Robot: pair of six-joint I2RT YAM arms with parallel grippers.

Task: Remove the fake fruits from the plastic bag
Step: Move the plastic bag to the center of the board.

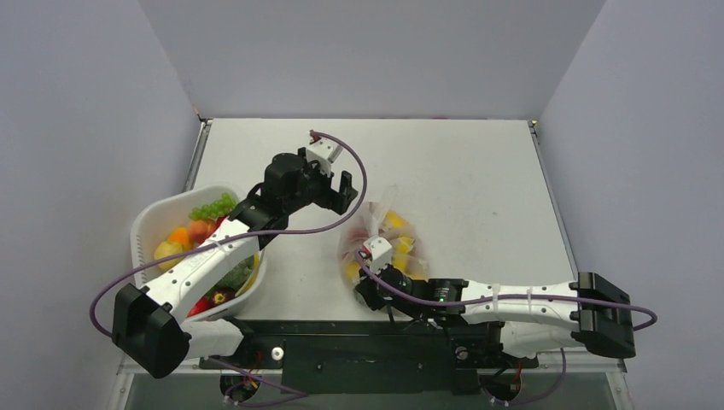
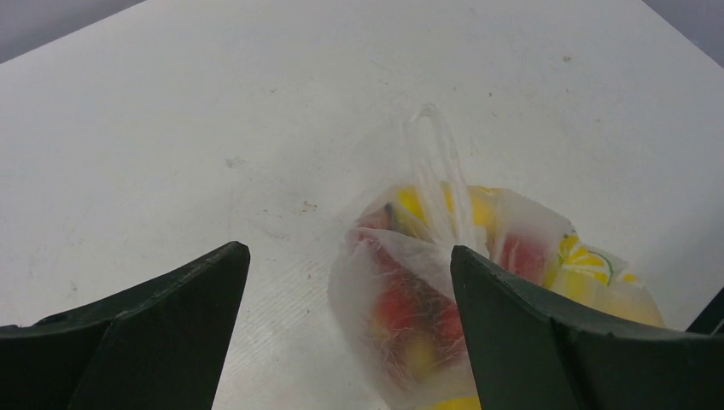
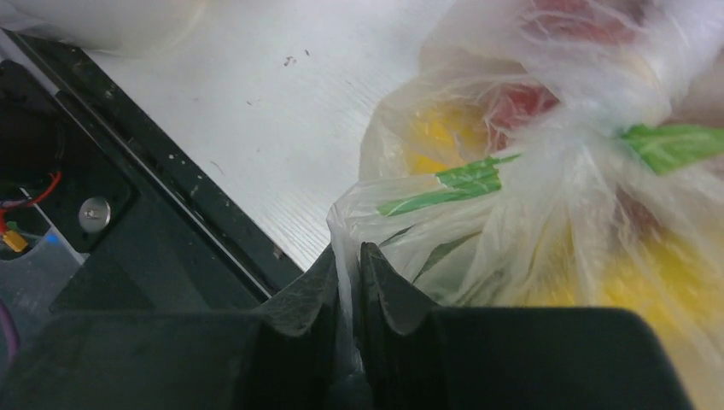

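The thin transparent plastic bag [image 1: 388, 239] lies on the white table [image 1: 461, 171], toward 6 o'clock from its middle and near the front edge. Red and yellow glossy fake fruits [image 2: 401, 307] show through the film. The right gripper [image 3: 348, 256], at the bag's 7 o'clock, has its jaws nearly closed on a thin fold of film. The left gripper [image 2: 346, 250] hangs wide open and empty at the bag's 11 o'clock, pointed toward the bag and its clear loop handle [image 2: 435, 162].

The pinch looks slight, so a pull could let the film slip out or stretch and tear. The mouth looks bunched, and I cannot tell where it opens. If the left fingers close through the film, they would probably catch plastic along with a fruit and drag the whole bag. Loosened fruits could roll off the near edge at 6 o'clock.

No brand or lettering is readable. Green strips on the crumpled film lie over a yellow piece [image 2: 589, 256].
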